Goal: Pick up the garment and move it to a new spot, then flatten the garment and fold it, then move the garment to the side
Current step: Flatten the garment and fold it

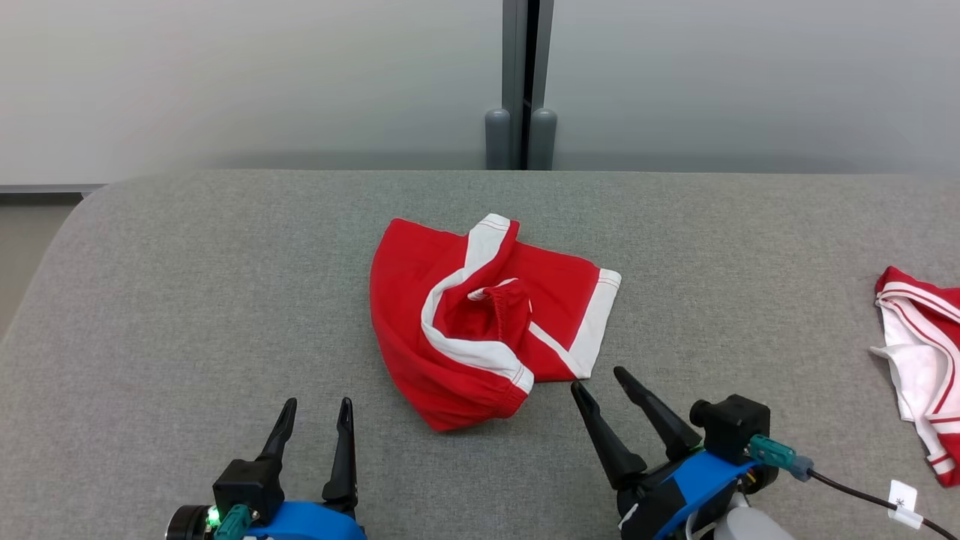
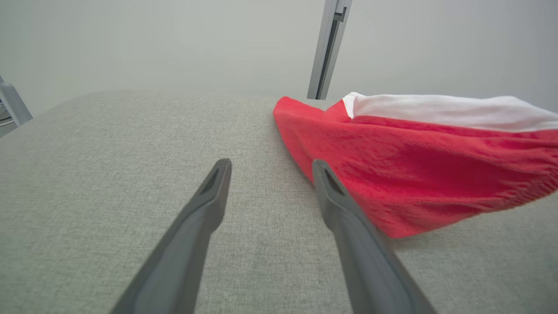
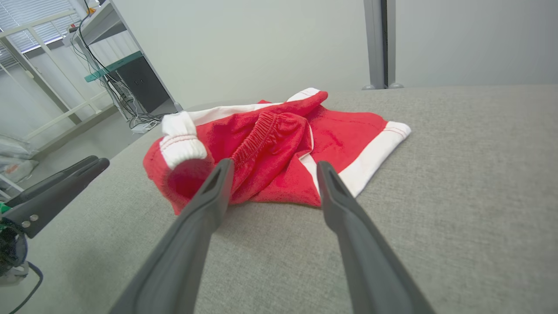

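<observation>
The garment (image 1: pixel 480 315) is a pair of red shorts with white bands, lying crumpled in the middle of the grey table (image 1: pixel 187 300). My right gripper (image 1: pixel 598 379) stands open just off the shorts' near right corner, nothing between its fingers. In the right wrist view the garment (image 3: pixel 279 148) lies straight ahead of that open gripper (image 3: pixel 271 165). My left gripper (image 1: pixel 317 406) is open near the front edge, left of the shorts. From the left wrist, the open gripper (image 2: pixel 270 163) hovers over bare table with the garment (image 2: pixel 414 170) just to its right.
Another red and white garment (image 1: pixel 926 360) lies at the table's right edge. A grey post (image 1: pixel 521 82) stands behind the far edge against a pale wall. In the right wrist view, my left gripper (image 3: pixel 56 192) sits at the left, with shelving and cables beyond.
</observation>
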Robot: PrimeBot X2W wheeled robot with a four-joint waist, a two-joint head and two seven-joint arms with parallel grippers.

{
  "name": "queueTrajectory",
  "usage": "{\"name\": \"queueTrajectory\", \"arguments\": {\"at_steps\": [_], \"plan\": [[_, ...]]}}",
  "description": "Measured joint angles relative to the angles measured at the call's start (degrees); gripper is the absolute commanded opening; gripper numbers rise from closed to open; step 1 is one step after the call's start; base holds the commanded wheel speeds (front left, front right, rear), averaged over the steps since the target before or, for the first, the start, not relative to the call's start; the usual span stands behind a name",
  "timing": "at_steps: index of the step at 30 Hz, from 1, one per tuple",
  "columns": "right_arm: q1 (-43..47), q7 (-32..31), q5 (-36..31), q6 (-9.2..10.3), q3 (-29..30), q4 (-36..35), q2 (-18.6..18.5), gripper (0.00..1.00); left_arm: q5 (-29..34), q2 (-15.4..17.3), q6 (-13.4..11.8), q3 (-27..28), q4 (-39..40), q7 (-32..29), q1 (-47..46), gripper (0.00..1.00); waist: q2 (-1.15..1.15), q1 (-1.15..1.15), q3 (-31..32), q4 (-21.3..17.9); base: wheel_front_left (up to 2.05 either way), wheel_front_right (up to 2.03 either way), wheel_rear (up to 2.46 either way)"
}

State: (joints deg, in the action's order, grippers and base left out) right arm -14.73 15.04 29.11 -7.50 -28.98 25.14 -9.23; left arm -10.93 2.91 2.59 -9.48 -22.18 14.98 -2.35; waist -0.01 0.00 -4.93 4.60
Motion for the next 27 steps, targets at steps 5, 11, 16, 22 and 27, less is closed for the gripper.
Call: {"name": "queueTrajectory", "arguments": {"at_steps": [5,11,16,22,27], "plan": [[0.7,0.0,9.9,0.01,-3.0,-2.4,1.0,1.0,0.2,0.0,0.1,0.2,0.0,0.0,0.3,1.0,0.0,0.0,-0.1,0.5,0.0,0.0,0.0],[0.8,0.0,21.0,0.01,-5.8,-5.5,0.5,1.0,0.9,0.0,0.2,0.0,-0.6,0.0,0.5,1.0,0.01,0.0,-0.1,1.0,0.0,0.0,0.0],[0.7,0.0,28.2,0.01,-8.9,-6.8,-0.4,1.0,0.9,0.0,0.2,-0.2,-1.3,0.0,0.8,1.0,0.01,0.0,-0.2,1.3,0.0,0.0,0.0],[-2.3,0.0,32.9,0.01,-11.4,-5.7,-0.9,1.0,0.9,0.0,0.3,-0.5,-1.5,0.0,0.7,1.0,0.01,0.0,-0.7,2.3,0.0,0.0,0.0],[-4.2,0.0,35.0,0.01,-13.8,-3.3,-0.7,1.0,0.8,0.0,0.2,-0.8,-1.3,0.0,0.1,1.0,0.01,0.0,-1.1,3.9,0.0,0.0,0.0]]}}
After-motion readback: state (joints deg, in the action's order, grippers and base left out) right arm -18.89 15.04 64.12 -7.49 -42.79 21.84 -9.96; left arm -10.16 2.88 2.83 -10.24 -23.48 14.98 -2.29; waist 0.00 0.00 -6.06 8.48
